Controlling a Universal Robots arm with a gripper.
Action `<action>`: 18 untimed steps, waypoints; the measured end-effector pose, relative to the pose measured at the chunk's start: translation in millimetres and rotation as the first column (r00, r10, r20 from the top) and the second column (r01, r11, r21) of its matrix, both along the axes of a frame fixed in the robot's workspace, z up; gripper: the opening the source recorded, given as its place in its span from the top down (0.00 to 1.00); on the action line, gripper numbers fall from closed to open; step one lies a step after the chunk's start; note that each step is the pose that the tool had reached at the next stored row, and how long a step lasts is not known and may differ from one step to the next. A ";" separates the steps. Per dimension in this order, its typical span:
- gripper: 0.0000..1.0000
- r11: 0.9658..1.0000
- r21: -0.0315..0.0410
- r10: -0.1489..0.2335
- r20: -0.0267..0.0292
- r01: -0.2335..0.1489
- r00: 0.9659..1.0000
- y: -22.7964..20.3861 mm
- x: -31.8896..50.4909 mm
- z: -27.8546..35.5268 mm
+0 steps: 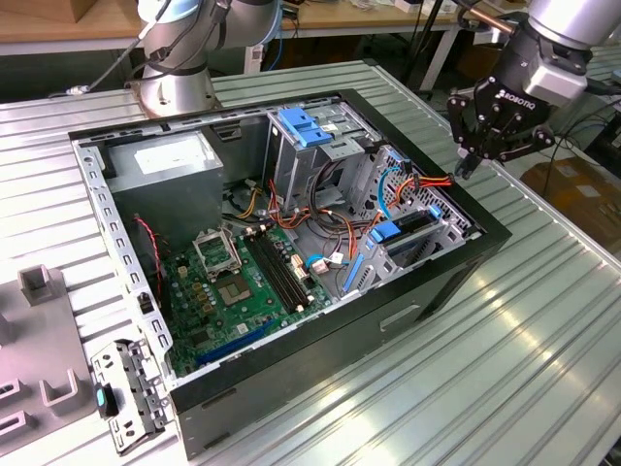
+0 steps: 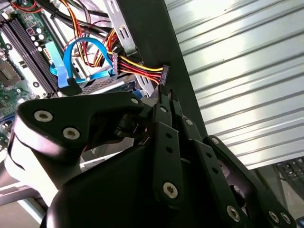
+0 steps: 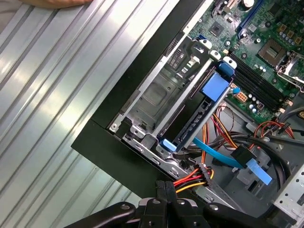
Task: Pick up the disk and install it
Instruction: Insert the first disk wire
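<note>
Ribbed metal counter [image 1: 543, 320] carries an open black computer case [image 1: 388, 330], lying on its side, interior up. The robot arm [image 1: 568, 29] comes in from the exterior view's right, above the case's near-right corner.

Inside the case:
- The grey power-supply box [image 1: 160, 160] sits at the far end, toward the exterior view's left.
- The green motherboard [image 1: 233, 282] lies flat on the case floor.
- The tall metal cage [image 1: 301, 146] with a light-blue top stands mid-case.

The disk [image 1: 412, 225] sits edge-up in the small drive bay at the case corner nearest the claw. In the first wrist view, the disk [image 3: 194, 121] shows blue tabs at both ends, in the slot beside an empty metal bay [image 3: 156, 95].

The claw [image 1: 468, 165] hangs just outside and above that corner, over the case wall. Its fingers [image 3: 164, 190] are pressed together with nothing between them, and in the second wrist view the fingertips [image 2: 166, 97] meet just beside the black connector.

A red-yellow-black power cable [image 2: 137, 66] ends right at the case rim by the claw. A blue data cable [image 2: 71, 61] loops next to the bay.

Grey plastic fixtures [image 1: 39, 340] and a small metal bracket [image 1: 121, 393] lie on the counter at the exterior view's left, well apart from the claw.
</note>
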State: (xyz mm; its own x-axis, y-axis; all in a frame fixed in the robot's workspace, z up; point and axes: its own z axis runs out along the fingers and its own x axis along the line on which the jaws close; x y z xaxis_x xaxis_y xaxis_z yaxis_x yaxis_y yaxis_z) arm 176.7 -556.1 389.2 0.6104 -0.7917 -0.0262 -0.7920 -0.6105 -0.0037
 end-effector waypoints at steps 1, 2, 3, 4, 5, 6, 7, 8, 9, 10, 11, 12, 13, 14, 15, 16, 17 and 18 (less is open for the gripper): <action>0.82 1.000 0.000 0.019 0.000 -0.019 1.000 -0.1 0.3 -0.5; 0.82 1.000 0.000 0.030 0.000 -0.030 1.000 0.0 0.6 -1.1; 0.82 0.999 0.000 0.046 0.000 -0.046 0.999 0.3 0.8 -2.2; 0.82 0.998 0.000 0.058 0.000 -0.058 0.998 0.4 0.8 -3.1; 0.81 0.998 0.000 0.070 0.000 -0.070 0.998 0.6 0.9 -4.1; 0.81 0.997 0.000 0.083 0.000 -0.083 0.997 0.9 1.0 -5.3; 0.81 0.996 0.000 0.094 0.000 -0.094 0.996 1.3 1.0 -6.5; 0.75 0.994 0.000 0.108 0.001 -0.108 0.994 1.9 1.0 -8.1; 0.75 0.993 0.000 0.119 0.001 -0.119 0.993 2.1 1.0 -9.1; 0.75 0.990 0.000 0.139 0.001 -0.139 0.990 2.3 1.1 -10.5; 0.74 0.989 0.000 0.149 0.001 -0.149 0.989 2.6 1.2 -11.4; 0.74 0.988 0.000 0.157 0.002 -0.157 0.988 3.0 1.6 -12.7; 0.67 0.987 0.000 0.161 0.002 -0.161 0.987 4.3 3.2 -14.1; 0.67 0.987 0.000 0.163 0.002 -0.163 0.987 5.4 4.6 -14.8; 0.67 0.986 0.000 0.164 0.002 -0.164 0.986 7.7 6.6 -16.4; 0.67 0.986 0.000 0.166 0.002 -0.166 0.986 8.6 6.7 -17.8; 0.67 0.986 0.000 0.169 0.002 -0.169 0.986 8.6 6.7 -18.8; 0.67 0.985 0.000 0.172 0.004 -0.172 0.985 8.6 6.1 -19.7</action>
